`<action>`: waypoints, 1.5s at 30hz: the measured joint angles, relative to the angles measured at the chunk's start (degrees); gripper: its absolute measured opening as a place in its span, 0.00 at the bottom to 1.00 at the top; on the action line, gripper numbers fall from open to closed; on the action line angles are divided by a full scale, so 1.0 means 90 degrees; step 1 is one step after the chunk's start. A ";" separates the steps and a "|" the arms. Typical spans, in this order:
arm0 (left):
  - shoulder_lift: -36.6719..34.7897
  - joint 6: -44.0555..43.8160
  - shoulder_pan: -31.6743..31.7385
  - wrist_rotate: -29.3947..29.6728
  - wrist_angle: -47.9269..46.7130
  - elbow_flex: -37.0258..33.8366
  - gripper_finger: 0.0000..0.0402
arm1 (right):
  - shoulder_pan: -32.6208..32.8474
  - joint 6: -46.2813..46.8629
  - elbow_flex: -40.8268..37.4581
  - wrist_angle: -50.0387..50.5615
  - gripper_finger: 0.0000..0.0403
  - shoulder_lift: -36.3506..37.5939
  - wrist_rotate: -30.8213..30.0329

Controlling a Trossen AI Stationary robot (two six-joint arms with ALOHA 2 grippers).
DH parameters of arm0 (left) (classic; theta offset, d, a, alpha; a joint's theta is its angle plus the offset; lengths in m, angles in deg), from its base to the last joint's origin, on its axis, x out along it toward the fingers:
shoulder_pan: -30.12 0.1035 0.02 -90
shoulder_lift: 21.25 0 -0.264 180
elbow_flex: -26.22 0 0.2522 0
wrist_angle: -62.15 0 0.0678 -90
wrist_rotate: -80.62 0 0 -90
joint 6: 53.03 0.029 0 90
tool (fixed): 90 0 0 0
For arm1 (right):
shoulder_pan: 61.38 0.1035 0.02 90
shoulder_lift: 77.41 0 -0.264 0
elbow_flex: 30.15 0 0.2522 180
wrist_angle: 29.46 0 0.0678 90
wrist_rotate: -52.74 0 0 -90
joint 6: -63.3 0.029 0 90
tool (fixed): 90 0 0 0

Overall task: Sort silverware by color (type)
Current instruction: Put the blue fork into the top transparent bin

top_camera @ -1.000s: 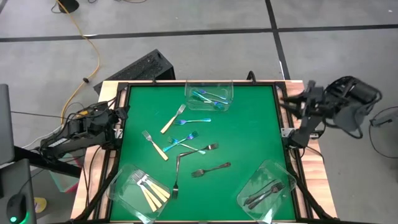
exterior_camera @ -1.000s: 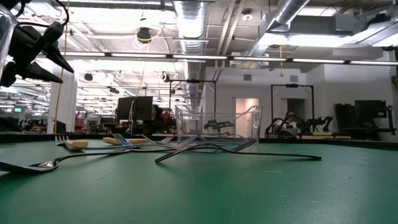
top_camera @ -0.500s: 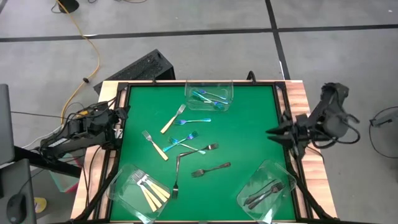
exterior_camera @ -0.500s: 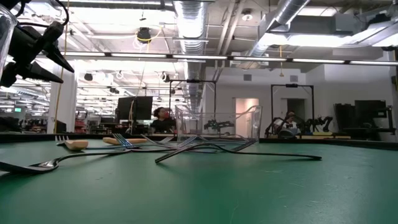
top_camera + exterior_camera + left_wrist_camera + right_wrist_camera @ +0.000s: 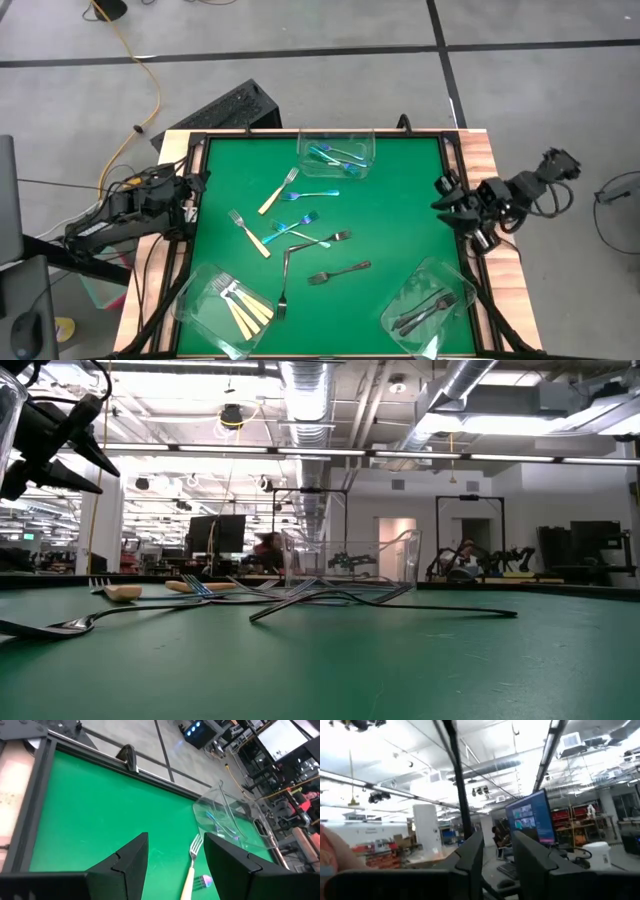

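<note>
On the mat lie 8 loose forks, 3 tubs; left fingers, right fingers spread empty.

You have three tubs on the tabletop: one at the far edge, one near-left, one near-right. Each holds forks. Loose forks lie scattered between them.

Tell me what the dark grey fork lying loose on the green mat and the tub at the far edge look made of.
Dark grey fork: likely metal, one piece, dull sheen. Clear tub: see-through, probably plastic, with glossy rims; blue-handled forks show through it.
</note>
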 joint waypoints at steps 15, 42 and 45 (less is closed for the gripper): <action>0.0000 0.0262 0.0000 -0.0328 0.0045 0.0000 0.44 | -0.3309 0.2124 0.0000 0.0353 0.31 -0.0815 0.2119; 0.0000 0.0335 -0.0001 -0.0284 0.0045 0.0000 0.44 | -0.6539 0.2891 0.2915 0.2451 0.33 -0.1141 0.6787; 0.0000 0.0335 -0.0002 -0.0255 0.0048 0.0000 0.44 | -0.6654 0.2741 0.3293 0.2766 0.33 -0.1043 0.7185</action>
